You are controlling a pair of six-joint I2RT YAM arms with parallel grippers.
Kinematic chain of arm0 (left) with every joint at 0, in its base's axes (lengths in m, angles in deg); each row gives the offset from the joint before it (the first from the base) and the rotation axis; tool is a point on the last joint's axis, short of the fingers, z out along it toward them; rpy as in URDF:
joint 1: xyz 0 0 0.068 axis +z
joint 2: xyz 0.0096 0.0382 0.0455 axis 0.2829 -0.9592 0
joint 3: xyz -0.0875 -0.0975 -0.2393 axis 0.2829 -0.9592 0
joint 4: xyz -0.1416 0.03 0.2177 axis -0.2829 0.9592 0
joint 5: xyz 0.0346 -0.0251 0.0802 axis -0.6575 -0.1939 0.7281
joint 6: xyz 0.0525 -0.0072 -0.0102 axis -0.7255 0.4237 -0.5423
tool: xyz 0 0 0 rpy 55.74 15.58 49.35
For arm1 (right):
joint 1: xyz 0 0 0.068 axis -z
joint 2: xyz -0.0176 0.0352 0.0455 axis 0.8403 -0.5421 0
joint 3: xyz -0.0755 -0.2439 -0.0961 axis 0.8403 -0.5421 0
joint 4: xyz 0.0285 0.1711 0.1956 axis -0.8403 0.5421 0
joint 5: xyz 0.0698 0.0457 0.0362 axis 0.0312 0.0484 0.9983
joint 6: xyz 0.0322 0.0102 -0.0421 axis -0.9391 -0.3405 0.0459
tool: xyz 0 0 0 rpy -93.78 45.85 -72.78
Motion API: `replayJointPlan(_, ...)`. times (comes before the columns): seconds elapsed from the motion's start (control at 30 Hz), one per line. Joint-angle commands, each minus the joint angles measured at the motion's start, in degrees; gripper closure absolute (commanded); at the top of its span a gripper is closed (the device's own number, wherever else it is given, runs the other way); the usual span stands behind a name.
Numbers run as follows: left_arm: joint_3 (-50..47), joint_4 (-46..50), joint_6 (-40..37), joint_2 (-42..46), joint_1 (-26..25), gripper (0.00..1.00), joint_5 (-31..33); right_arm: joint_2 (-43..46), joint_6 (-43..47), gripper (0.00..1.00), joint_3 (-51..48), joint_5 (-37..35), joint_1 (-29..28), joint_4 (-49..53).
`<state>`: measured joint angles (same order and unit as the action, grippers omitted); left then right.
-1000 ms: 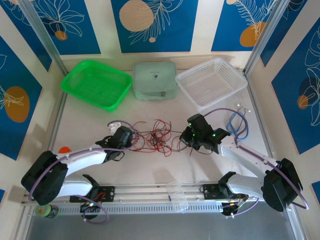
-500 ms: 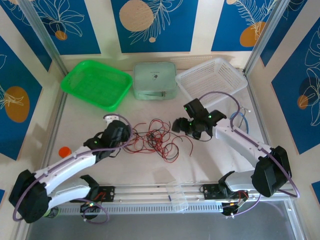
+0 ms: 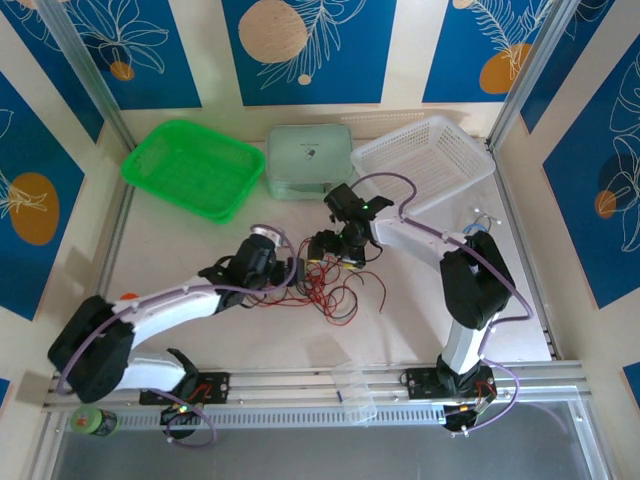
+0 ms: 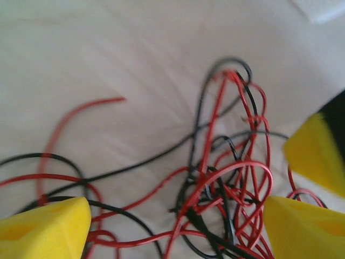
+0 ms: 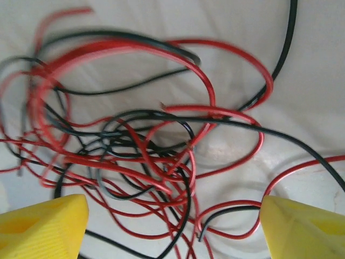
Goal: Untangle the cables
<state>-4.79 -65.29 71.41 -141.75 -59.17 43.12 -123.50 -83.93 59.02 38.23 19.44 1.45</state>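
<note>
From above, the cables (image 3: 322, 285) lie as a loose heap in the middle of the white table (image 3: 180, 240), with both arms reaching in over it. The left gripper (image 3: 288, 270) sits at the heap's left edge and the right gripper (image 3: 335, 254) at its far edge, the two close together. Along the back stand a green tray (image 3: 190, 165) with a mesh floor, a pale green zip case (image 3: 308, 160) and a white basket (image 3: 425, 160) with lattice walls. A clear plastic cup (image 3: 355, 390) rests on the rail at the front.

The wrist cameras show what the overhead view cannot. The cables (image 4: 232, 172) are thin, glossy red and black strands, looped and crossing in a knot. The left gripper (image 4: 172, 232) has its jaws spread wide, with wedge-shaped yellow foam pads (image 4: 43, 229) either side of the knot and strands running between them.

Under the right gripper (image 5: 172, 226), also wide open, the cables (image 5: 135, 145) curl in rounder, looser rings on the slightly creased white surface.
</note>
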Motion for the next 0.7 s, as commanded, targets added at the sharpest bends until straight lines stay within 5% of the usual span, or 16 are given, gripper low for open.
replayJointPlan(0.0, 2.5, -4.6, -3.3, -6.0, -1.6, 0.17, -2.6, -0.9, 0.2, 0.17, -3.0, 1.3, -1.4, 0.2)
replayJointPlan(0.17, 3.7, -9.1, -2.8, -14.0, -1.7, 0.29, -1.2, -2.5, -3.3, 0.18, -6.7, 2.5, -2.4, -5.4)
replayJointPlan(0.4, 5.0, -6.4, -3.9, -8.7, -1.7, 0.90, 1.6, -5.8, -5.3, 0.34, -7.7, -3.7, -2.2, -6.7)
replayJointPlan(0.47, 5.3, -4.5, -4.6, -4.8, -1.7, 1.00, 2.3, -5.4, -6.0, 0.45, -8.6, -5.8, -1.6, -7.2)
replayJointPlan(0.67, 7.4, 2.1, -5.8, 4.7, -1.7, 1.00, 2.9, -1.5, -5.9, 0.90, -10.3, -12.0, -0.7, -5.7)
